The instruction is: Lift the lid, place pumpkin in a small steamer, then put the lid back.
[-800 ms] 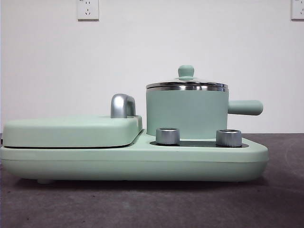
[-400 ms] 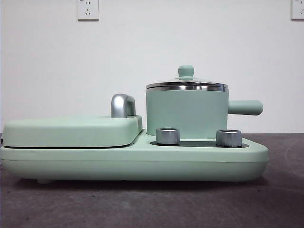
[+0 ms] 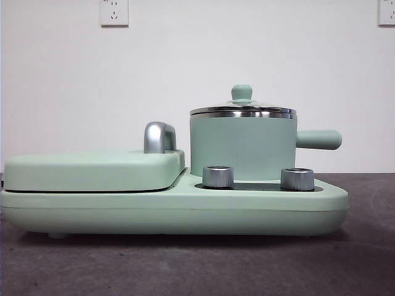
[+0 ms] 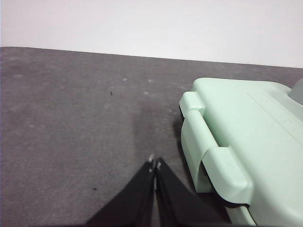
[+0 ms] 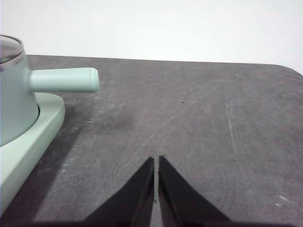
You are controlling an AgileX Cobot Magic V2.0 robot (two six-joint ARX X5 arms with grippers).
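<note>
Lid (image 3: 242, 110) seated on the small steamer (image 3: 242, 147): steel rim flush on the pot's rim, mint-green knob up, no tilt that you can make out from the front view. Steamer stands on the right half of the mint-green appliance base (image 3: 173, 213), behind two chrome dials (image 3: 218, 176), its stubby side handle (image 3: 318, 139) pointing to the right side of the front view. Flat griddle cover (image 3: 92, 171) occupies the left half of the base, chrome handle (image 3: 159, 137) at its right edge, close beside the steamer wall but apart from it.

Pumpkin: you will not find it in any of the three views.

Left gripper (image 4: 155, 164): jaws pressed together, tips touching, holding nothing. It sits low over the grey table (image 4: 71, 123), just beside the griddle end of the base, not touching it.

Right gripper (image 5: 156, 161): jaws closed with only a hairline between the tips, holding nothing. It is over bare table on the steamer's side, well apart from the side handle
</note>
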